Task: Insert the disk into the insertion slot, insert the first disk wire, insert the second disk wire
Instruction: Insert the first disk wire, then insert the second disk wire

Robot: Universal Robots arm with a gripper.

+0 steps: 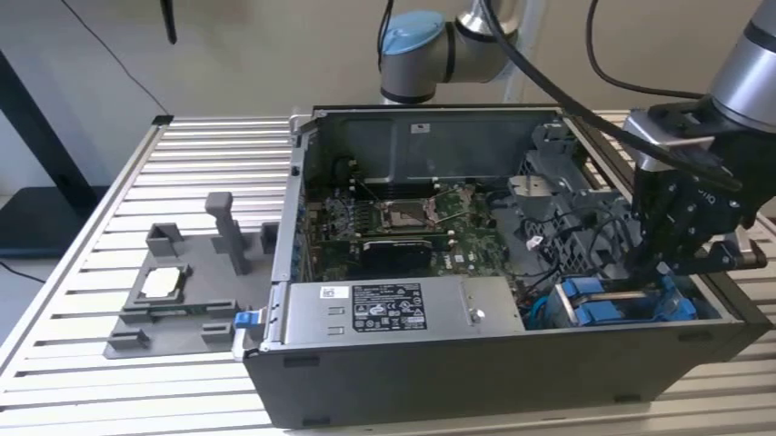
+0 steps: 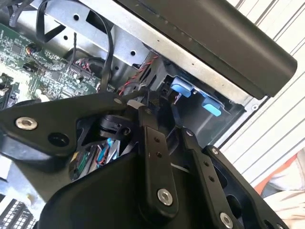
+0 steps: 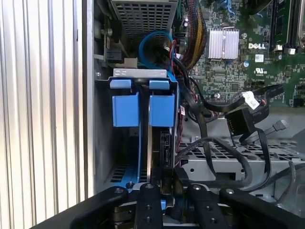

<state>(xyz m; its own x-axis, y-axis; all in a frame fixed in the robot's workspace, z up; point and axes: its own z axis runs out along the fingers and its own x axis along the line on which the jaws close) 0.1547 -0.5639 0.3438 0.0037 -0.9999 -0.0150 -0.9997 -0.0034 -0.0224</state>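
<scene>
The disk (image 3: 161, 148) stands edge-on in place, fingers (image 3: 148, 205) part open at its near end, long axis pointing straight away into the insertion slot (image 3: 140, 73).

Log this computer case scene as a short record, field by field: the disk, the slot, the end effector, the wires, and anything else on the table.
setting: open computer case on a slatted table
disk: standing on edge inside the slot, two blue tabs showing
slot: grey metal bay in the case's corner, at the exterior view's right
end effector: down inside the case, at the disk's end
wires: black connector lies beside the slot, apparently unplugged
other: grey fixture on the table outside the case
</scene>
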